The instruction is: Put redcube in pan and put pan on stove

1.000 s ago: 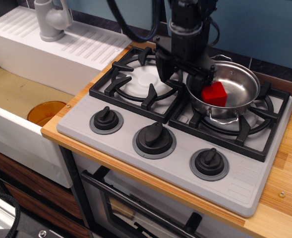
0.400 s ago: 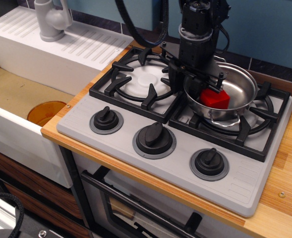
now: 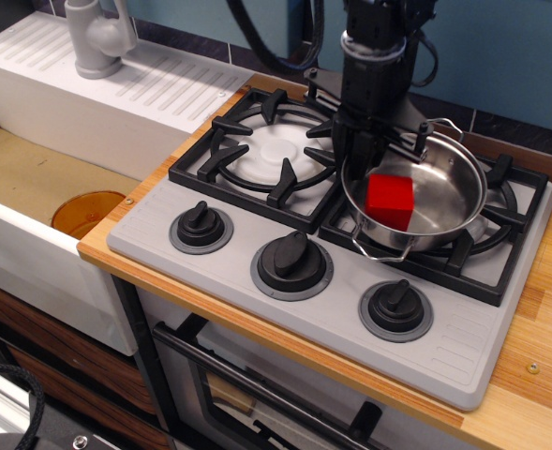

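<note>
Looking down at a kitchen counter point(image 3: 538, 309), we see a white sink unit point(image 3: 79, 103) filling the 9 to 11 o'clock side, with a grey tap point(image 3: 96, 37) at its far end and a round orange drain point(image 3: 86, 212) in the basin.

The grey stove point(image 3: 285, 309) takes up the middle and the 3 o'clock side. It carries black grates point(image 3: 247, 155) over two burners, and three black knobs point(image 3: 292, 263) line its near edge toward 6 o'clock.

From 12 o'clock the black robot arm point(image 3: 377, 66) comes straight down. Its gripper point(image 3: 365, 150) meets the far left rim of the pan, at about 10 o'clock on that rim. The fingers are hidden behind the arm body and the pan wall, so we cannot tell whether they are spread or pinching the rim.

The shiny steel pan point(image 3: 444, 192) sits over the right burner and looks tilted, its near left side toward us. One wire handle shows at its 7 o'clock edge, another at 1 o'clock.

The red cube point(image 3: 390, 200) lies inside the pan, against the left part of the bowl, just below the gripper.
</note>
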Robot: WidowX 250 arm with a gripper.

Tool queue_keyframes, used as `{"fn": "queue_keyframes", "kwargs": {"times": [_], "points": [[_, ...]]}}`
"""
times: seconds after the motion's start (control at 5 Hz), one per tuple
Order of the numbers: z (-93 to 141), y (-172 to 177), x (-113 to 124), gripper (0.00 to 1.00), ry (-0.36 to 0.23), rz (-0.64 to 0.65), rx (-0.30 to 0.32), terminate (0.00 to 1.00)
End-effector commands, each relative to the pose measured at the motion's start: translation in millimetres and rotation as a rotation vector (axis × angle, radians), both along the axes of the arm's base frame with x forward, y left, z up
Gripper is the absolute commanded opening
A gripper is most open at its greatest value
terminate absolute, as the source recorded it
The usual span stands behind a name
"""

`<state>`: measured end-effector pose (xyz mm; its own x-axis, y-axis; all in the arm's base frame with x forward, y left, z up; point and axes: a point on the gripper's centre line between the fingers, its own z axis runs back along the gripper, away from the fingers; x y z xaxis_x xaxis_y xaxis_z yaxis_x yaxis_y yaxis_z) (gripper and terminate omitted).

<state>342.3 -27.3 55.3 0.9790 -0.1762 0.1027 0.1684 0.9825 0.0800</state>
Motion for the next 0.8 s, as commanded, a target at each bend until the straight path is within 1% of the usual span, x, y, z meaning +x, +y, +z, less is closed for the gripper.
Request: {"fn": "queue_keyframes", "kwargs": {"times": [0.0, 0.2, 0.4, 0.6], "points": [[58, -13, -3, 0.00, -0.037, 0.030, 0.043, 0.00], [87, -16, -7, 0.00, -0.022, 0.033, 0.071, 0.00], [109, -11, -1, 0.00, -0.006, 0.009, 0.103, 0.00], [123, 6, 10, 0.00, 0.000, -0.033, 0.138, 0.00]]}}
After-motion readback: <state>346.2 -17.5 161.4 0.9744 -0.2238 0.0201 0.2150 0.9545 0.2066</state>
